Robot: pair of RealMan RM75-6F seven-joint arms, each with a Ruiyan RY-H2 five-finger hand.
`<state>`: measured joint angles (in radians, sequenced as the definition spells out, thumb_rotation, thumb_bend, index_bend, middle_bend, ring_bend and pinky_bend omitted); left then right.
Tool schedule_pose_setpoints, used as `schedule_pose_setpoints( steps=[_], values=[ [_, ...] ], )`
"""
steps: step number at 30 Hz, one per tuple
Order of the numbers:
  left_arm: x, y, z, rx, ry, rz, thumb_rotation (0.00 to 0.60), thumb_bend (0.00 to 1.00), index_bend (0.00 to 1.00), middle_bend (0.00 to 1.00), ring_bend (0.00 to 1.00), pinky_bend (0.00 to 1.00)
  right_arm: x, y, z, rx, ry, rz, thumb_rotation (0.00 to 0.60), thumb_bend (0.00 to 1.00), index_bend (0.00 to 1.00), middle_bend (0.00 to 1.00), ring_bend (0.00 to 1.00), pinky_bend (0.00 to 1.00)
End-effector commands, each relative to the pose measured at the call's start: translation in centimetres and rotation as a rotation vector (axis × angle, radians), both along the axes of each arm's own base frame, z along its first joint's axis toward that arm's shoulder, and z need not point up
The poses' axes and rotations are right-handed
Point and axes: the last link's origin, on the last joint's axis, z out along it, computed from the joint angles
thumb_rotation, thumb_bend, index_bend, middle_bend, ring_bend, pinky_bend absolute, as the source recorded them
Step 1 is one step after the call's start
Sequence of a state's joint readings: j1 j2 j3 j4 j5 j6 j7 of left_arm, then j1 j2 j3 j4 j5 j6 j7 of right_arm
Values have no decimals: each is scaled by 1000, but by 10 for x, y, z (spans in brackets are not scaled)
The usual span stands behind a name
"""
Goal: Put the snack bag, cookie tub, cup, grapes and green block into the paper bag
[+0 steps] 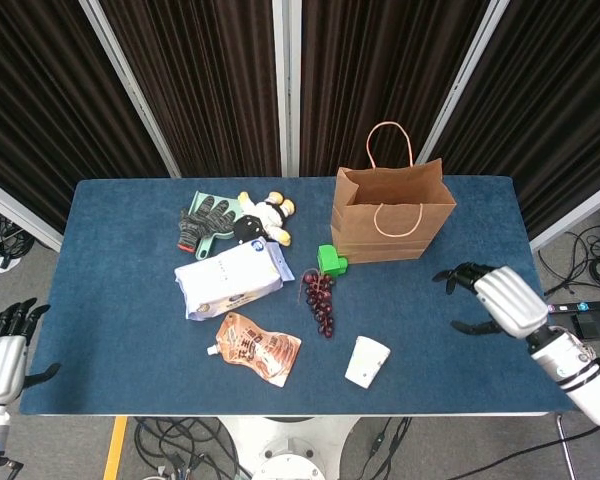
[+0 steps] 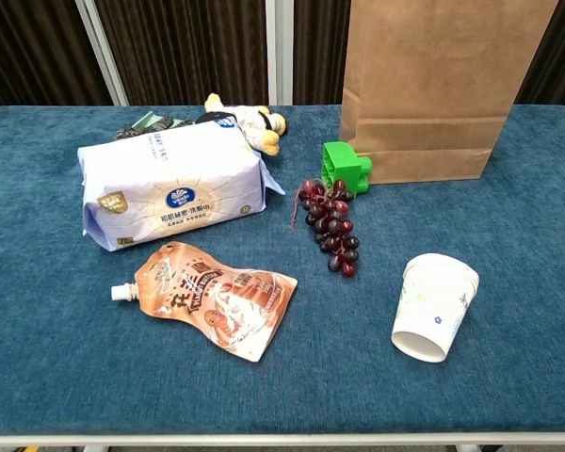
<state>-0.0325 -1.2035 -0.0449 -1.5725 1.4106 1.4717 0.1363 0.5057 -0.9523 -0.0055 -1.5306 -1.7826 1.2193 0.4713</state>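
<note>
the right hand [image 1: 492,300] hovers with fingers spread wide and holding nothing, over the table's right side; the left hand [image 1: 0,345] hangs off the far left edge, fingers apart, empty. the likely next pick is the cup [image 1: 366,361] — on its side, down and to the left of the right hand, mouth facing roughly toward it. best to come in low and wrap its wall gently, since thin paper will crush. the paper bag [image 1: 390,215] stands up-left of that hand; grapes [image 1: 319,297] and green block [image 1: 330,261] lie further left — the snack bag [image 1: 257,348] beyond

The white right hand [image 1: 495,300] hovers empty, dark fingers spread; the white left hand [image 1: 0,345] hangs low, fingers apart.
</note>
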Motion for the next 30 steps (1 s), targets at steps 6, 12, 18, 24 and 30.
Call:
schedule_pose_setpoints(
  steps=[6,12,18,24,30],
  values=[
    [-2,-4,-1,1,-3,11,600,39,232,203,121,153,14,20,-85,130,228,200,600,39,65,242,66,230],
    [-5,-7,0,8,-7,23,600,40,232,203,121,152,29,27,-130,142,327,341,600,3,0,178,0,133],
    [-6,-8,0,8,-11,27,600,40,232,203,121,152,32,33,-158,154,398,428,600,14,0,183,0,130],
    [-7,-7,-1,8,-15,25,600,41,232,203,121,152,39,29,-177,101,431,510,600,39,0,191,0,130],
    [-9,-9,-1,9,-19,36,600,40,232,203,121,152,36,32,-191,108,442,540,600,84,111,270,17,130]
  ],
)
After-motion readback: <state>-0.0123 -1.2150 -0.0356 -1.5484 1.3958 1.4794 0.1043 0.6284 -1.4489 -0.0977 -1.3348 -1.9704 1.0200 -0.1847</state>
